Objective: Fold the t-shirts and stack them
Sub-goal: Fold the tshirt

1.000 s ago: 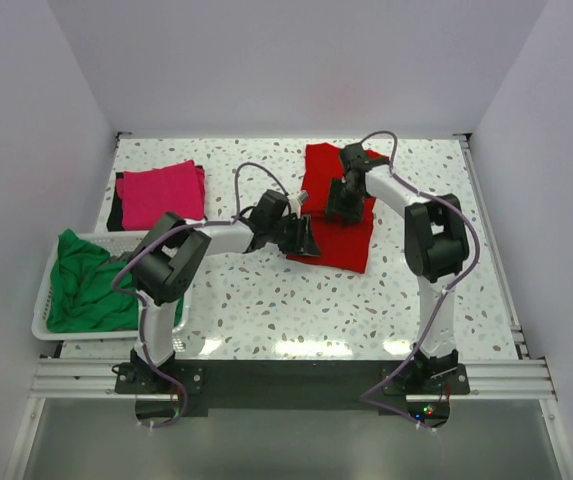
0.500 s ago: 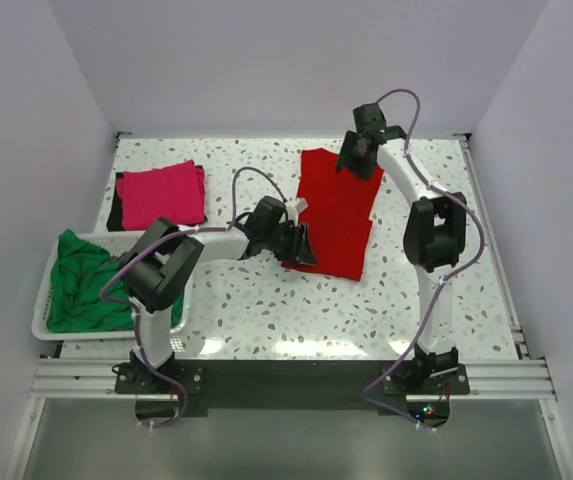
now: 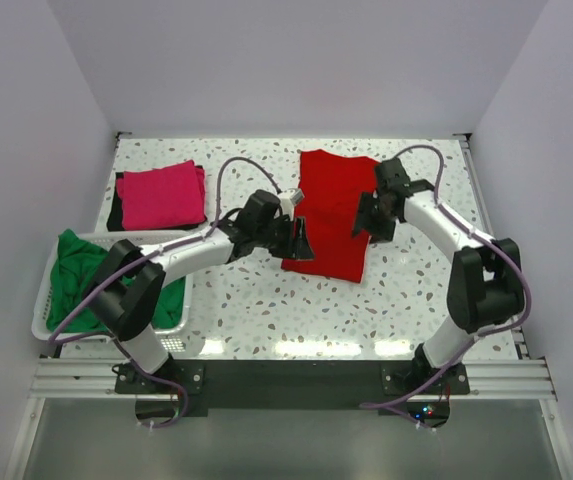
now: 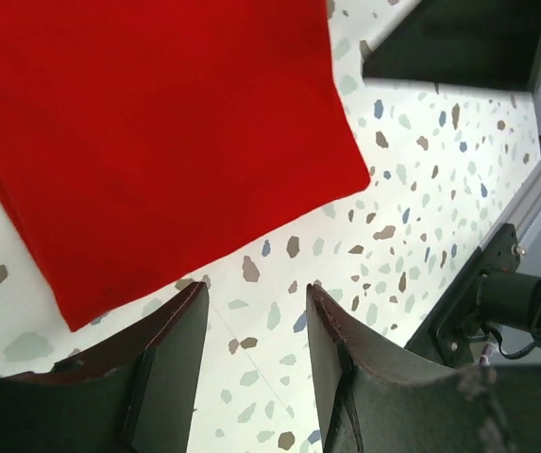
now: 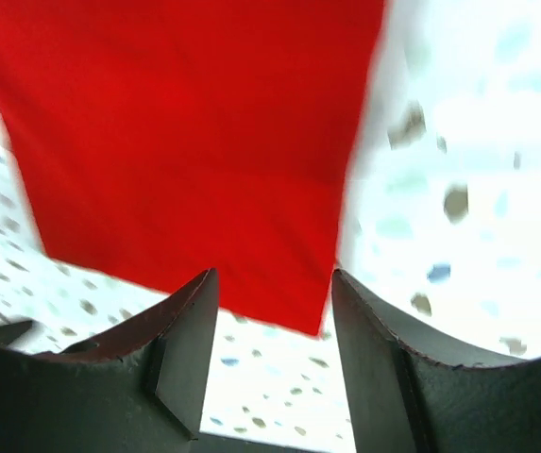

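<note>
The right pincer (image 3: pixel 371 222) has dropped from the top of the picture to the right edge of the red t-shirt (image 3: pixel 331 205), flat on the counter (image 3: pixel 266 300) in the upper middle, the left pincer (image 3: pixel 302 240) by its left edge, both open.

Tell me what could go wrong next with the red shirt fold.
Both grippers are open and empty. The left gripper sits at the red t-shirt's near corner, the right gripper farther up its other edge, so a lift may skew the fold. Either could also pinch only the top layer.
</note>
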You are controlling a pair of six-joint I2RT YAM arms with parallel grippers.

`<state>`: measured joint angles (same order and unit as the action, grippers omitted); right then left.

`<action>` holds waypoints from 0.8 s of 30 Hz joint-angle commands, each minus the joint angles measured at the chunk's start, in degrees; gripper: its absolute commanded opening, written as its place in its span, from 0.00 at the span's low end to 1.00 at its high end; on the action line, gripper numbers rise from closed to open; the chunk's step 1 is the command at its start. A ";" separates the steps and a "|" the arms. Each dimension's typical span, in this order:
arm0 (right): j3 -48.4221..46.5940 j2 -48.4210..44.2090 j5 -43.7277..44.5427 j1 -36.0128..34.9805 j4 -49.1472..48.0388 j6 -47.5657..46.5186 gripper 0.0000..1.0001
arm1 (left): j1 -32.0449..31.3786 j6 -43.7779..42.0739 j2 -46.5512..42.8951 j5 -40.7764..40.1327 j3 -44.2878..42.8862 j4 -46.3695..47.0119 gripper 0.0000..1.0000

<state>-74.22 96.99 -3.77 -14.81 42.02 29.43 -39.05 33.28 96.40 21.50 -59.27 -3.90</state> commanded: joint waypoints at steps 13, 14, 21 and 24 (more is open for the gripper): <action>22.97 -6.64 -6.51 -1.45 -8.44 4.50 0.45 | 7.49 2.67 -0.69 -4.71 3.19 -5.68 0.50; 23.32 -6.46 -6.43 -1.36 -8.71 4.41 0.45 | 7.49 2.67 -0.77 -4.62 3.28 -5.59 0.50; 24.21 -3.30 -7.03 -1.36 -9.85 3.44 0.34 | 7.58 3.37 0.10 -4.36 4.86 -5.59 0.50; 23.94 -1.90 -7.83 -1.45 -10.47 3.00 0.26 | 7.58 3.64 0.89 -4.53 4.95 -6.20 0.50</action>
<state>-50.78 92.82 -9.67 -15.99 34.89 32.77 -31.55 36.01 96.64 17.10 -54.63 -10.20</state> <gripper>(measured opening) 0.271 0.501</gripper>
